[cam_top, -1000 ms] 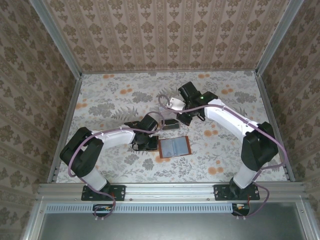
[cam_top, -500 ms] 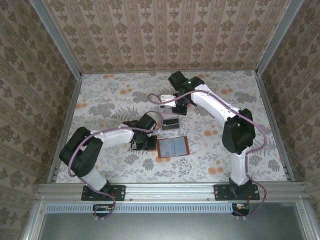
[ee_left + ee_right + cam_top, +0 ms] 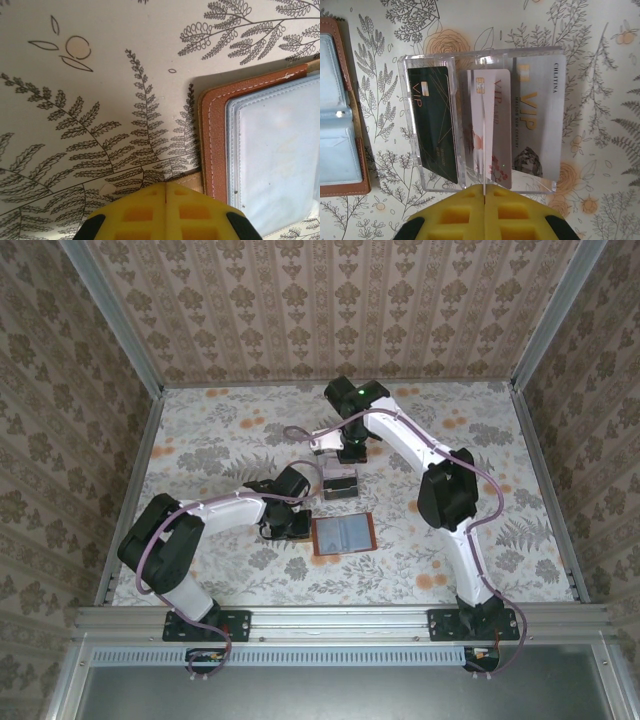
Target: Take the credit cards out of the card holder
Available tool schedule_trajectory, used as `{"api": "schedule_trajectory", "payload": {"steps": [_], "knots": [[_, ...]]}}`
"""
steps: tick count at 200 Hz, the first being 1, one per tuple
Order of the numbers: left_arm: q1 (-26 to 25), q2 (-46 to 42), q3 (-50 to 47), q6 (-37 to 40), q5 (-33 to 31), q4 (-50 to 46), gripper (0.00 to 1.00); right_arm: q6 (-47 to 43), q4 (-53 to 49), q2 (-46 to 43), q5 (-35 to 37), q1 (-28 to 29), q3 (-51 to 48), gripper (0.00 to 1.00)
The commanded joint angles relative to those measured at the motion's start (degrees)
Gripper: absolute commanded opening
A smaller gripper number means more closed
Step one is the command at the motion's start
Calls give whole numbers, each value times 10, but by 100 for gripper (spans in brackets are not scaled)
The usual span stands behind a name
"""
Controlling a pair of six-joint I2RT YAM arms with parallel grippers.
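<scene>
Thin plastic credit cards [image 3: 490, 115] sit in the clear plastic tray [image 3: 485, 54], the reddish-brown leather card holder [image 3: 214, 145] looks bare; I'd retract left gripper [image 3: 165, 187] and right gripper [image 3: 484, 189], but only once they let go of the holder's left flap and a thin card.

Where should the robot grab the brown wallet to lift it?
Its left leather border, coming in low from the left. The wallet lies open and flat on the table, so nothing sticks up to pinch from above, but that thin edge is bare. The left end effector sits right there, shut on the wallet's left flap, so it need not open first.
</scene>
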Motion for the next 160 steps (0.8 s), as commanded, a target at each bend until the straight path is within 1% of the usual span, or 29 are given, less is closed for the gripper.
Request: {"api": "schedule_trajectory", "payload": {"steps": [1,54,160], "knots": [[6,-2,-7,9,-8,-30,5,-23,-36,20,-19,2,23,0],[8,0,-8,7,-7,-31,5,-29,-48,54,-26,9,53,0],[10,2,-8,5,-6,-29,5,-43,-51,61,-38,15,75,0]]}}
